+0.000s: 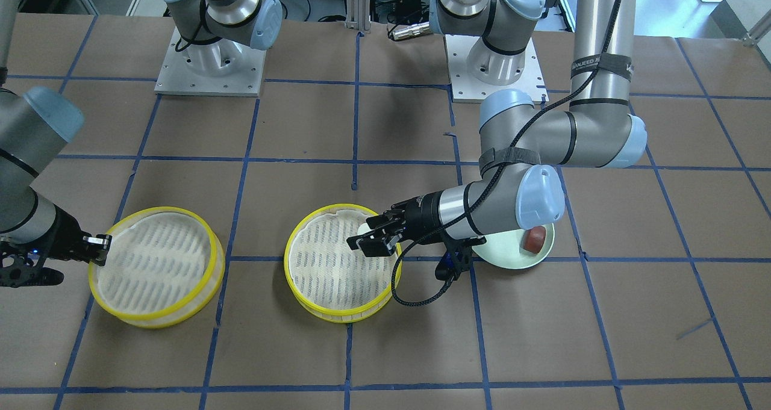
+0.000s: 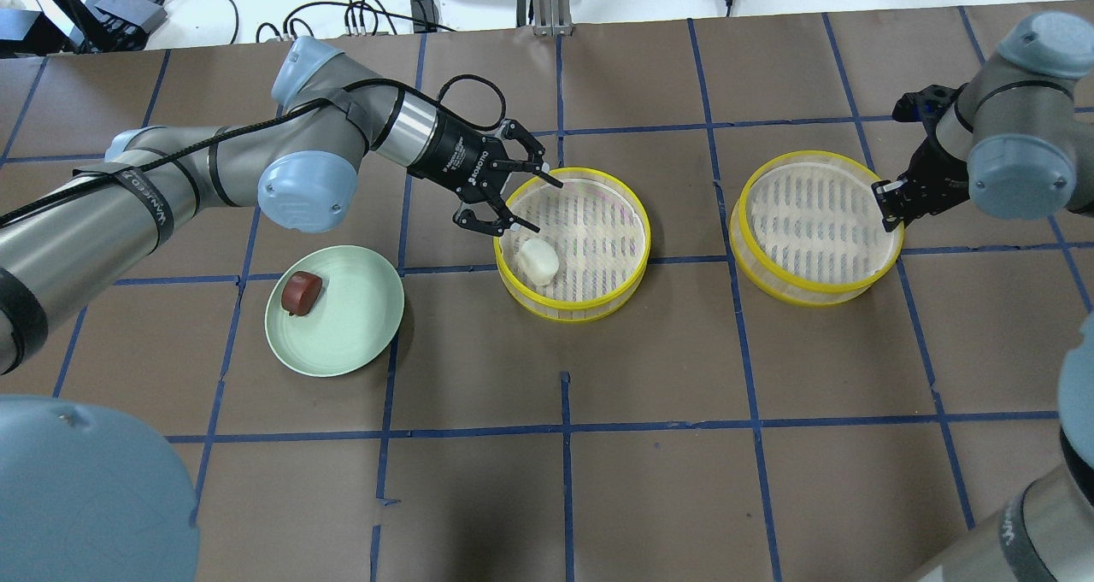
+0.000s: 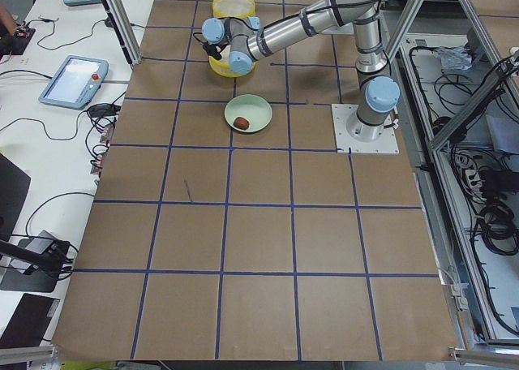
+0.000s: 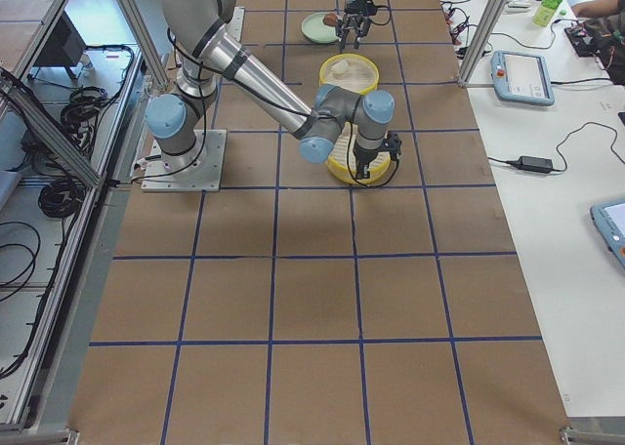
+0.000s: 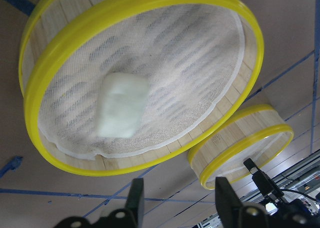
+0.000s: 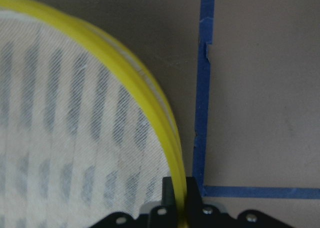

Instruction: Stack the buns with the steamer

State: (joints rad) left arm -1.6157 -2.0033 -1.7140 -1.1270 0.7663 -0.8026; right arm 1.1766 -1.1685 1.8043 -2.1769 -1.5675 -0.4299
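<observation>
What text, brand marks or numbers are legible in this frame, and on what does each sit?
"ROBOTIQ": white print on the black body of the left gripper, overhead view.
"WANEED", roughly, as the letters are small: on the black strap round the left arm.
Teach pendant screen: too small to read.
The steamer clamped by the right gripper, the plate and the buns: no text.

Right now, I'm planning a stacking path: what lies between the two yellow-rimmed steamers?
Only bare table with blue tape lines, between the loaded steamer with its white bun and the empty steamer, as the overhead view shows.
</observation>
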